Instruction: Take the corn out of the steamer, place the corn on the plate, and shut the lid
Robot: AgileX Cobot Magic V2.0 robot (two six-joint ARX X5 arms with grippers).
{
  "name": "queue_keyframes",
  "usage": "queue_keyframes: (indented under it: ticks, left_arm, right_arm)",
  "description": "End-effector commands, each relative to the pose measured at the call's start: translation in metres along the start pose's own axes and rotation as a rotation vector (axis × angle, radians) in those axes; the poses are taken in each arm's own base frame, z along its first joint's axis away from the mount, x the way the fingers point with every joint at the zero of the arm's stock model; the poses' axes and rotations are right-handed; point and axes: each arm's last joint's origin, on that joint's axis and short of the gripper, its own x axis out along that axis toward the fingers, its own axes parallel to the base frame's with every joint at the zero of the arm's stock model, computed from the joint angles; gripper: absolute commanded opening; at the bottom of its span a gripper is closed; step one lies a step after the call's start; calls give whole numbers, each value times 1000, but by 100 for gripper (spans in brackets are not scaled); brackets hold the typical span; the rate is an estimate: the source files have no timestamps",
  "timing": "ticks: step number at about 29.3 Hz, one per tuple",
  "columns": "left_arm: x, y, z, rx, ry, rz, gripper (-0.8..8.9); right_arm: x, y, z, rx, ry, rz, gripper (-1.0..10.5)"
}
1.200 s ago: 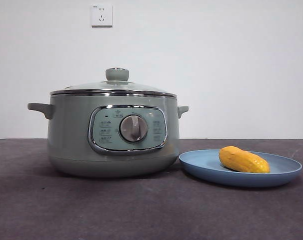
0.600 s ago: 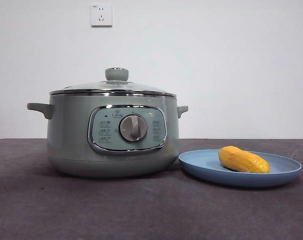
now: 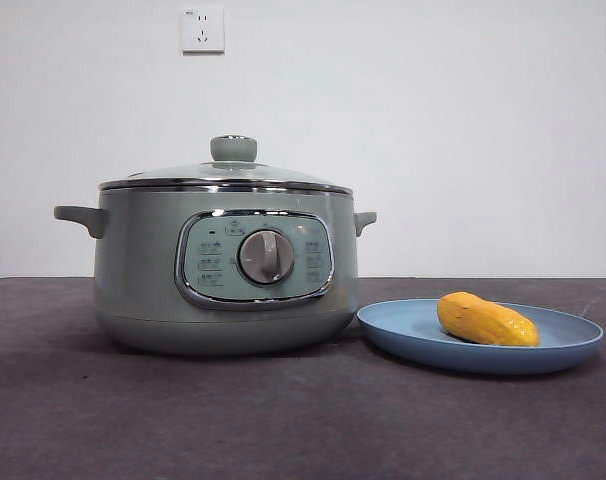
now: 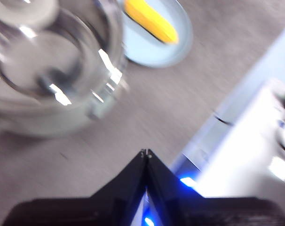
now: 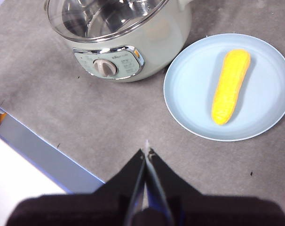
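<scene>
The pale-green steamer (image 3: pixel 223 270) stands on the dark table with the glass lid (image 3: pixel 228 172) closed on it. It also shows in the right wrist view (image 5: pixel 128 42) and, blurred, in the left wrist view (image 4: pixel 48 70). The yellow corn (image 3: pixel 486 320) lies on the light-blue plate (image 3: pixel 403 328) to the steamer's right, also in the right wrist view (image 5: pixel 231 84) and the left wrist view (image 4: pixel 149 20). My left gripper (image 4: pixel 145 153) is shut and empty, high above the table. My right gripper (image 5: pixel 146 150) is shut and empty, high above the table near the plate (image 5: pixel 189 94).
A grey cloth (image 3: pixel 283 420) covers the table. Its edge and a white floor show in the left wrist view (image 4: pixel 236 141) and the right wrist view (image 5: pixel 20 179). A wall socket (image 3: pixel 203 30) is on the white wall behind.
</scene>
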Motion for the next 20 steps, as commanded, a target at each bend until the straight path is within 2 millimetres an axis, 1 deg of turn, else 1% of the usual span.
queue_keyframes:
  ticks: [1,3,6,9,12,14,16,18,19,20]
  left_arm:
    - [-1,3,5,26,-40,70,-3]
    - [-2,4,6,61,-54,100,-3]
    - [-13,6,10,177,-149,160,-3]
    - [-37,9,16,257,-343,238,-3]
    - [-67,15,13,269,-509,330,-3]
    - [-83,16,4,264,-578,395,-3]
    - [-93,19,-10,252,-618,484,-3]
    - [-96,19,-26,253,-648,563,-3]
    - [-94,19,-38,265,-669,612,-3]
    - [-92,20,-42,268,-676,625,-3]
  right_arm:
    - [1,0,0,-1,1,-2,1]
    - [1,0,0,-1,1,-2,1]
    - [1,0,0,-2,0,-2,1]
    - [1,0,0,-2,0,-2,1]
    - [1,0,0,-1,0,-2,1]
    - [1,0,0,-1,0,-2,1]
    - [1,0,0,-2,0,-2,1]
    - [1,0,0,-2,0,-2,1]
    - [1,0,0,-2,0,-2,1]
    - [1,0,0,-2,0,-2,1]
